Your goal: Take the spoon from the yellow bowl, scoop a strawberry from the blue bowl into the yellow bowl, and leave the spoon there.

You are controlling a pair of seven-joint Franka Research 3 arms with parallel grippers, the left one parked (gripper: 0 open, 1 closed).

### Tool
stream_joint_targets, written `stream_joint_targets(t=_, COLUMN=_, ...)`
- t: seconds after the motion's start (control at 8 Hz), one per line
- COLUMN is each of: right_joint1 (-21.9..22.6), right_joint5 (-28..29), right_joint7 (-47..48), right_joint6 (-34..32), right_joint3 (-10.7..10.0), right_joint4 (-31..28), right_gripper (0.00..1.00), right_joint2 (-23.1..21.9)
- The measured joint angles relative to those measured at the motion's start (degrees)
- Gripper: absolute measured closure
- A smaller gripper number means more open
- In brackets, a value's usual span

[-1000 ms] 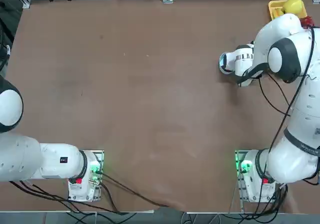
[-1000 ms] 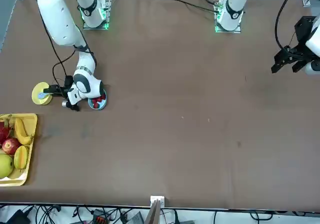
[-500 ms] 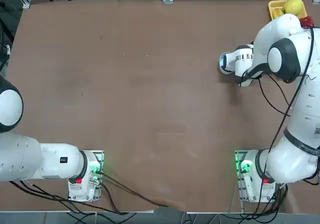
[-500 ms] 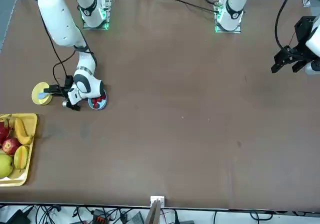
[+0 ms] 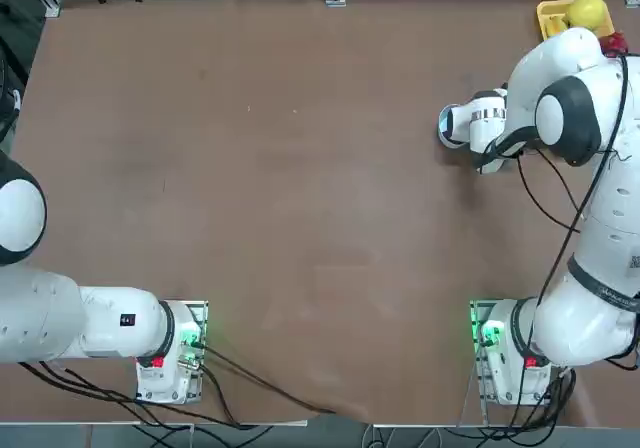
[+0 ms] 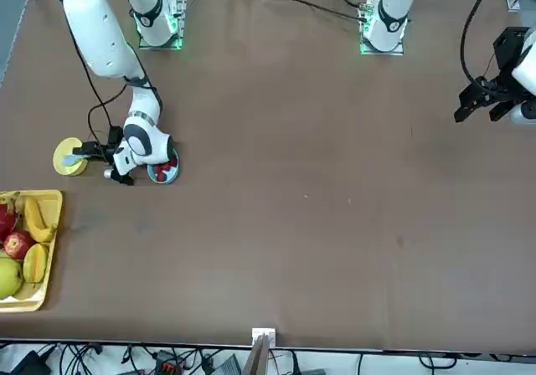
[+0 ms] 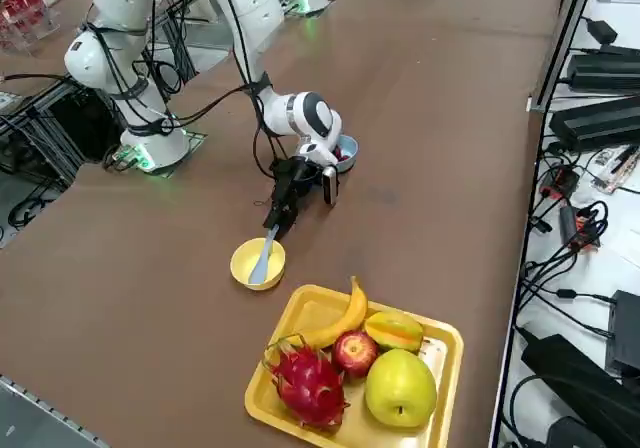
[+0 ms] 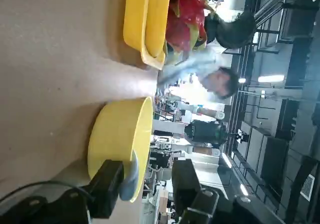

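Brown worktop [image 6: 335, 182], mostly bare, with all the action crowded into one corner next to a yellow fruit tray [image 7: 300, 313]

So the spoon [image 7: 263, 258] hasn't left the yellow bowl [image 7: 243, 265] yet. Its scoop end sits down in the bowl and the handle leans up over the rim, pointing pretty much straight at the right tool [image 7: 274, 220]. In the front view the bowl is at 9 o'clock from the tool and the spoon's long axis runs roughly 9 to 3, so it's lined up with the way the tool is reaching, which is low and about level over the worktop

The wrist view is the useful one here: the fingers [image 8: 107, 186] stand partly apart with a clear gap between them, and the pale spoon handle is right up against one of them, with daylight on the other side. So I'd say nothing is gripped yet, and what's left is a squeeze across the handle rather than any more travel

The blue bowl [image 7: 352, 148] with the strawberries [image 6: 166, 170] is on the other side, at 3 o'clock from the tool in the front view, just beside the wrist. Nothing scooped, so I'd call this very early in the job
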Motion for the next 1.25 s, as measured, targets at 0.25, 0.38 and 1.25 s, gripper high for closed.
stream_joint_targets(t=0.25, right_joint1=0.0, right_joint5=0.0, right_joint7=0.0, right_joint6=0.0, right_joint3=0.0, right_joint4=0.0, right_gripper=0.44, right_joint2=0.0)
stream_joint_targets(t=0.38, right_joint1=0.0, right_joint5=0.0, right_joint7=0.0, right_joint6=0.0, right_joint3=0.0, right_joint4=0.0, right_gripper=0.45, right_joint2=0.0)
stream_joint_targets(t=1.25, right_joint1=0.1, right_joint5=0.0, right_joint7=0.0, right_joint6=-0.2, right_joint3=0.0, right_joint4=0.1, right_gripper=0.63, right_joint2=0.0)
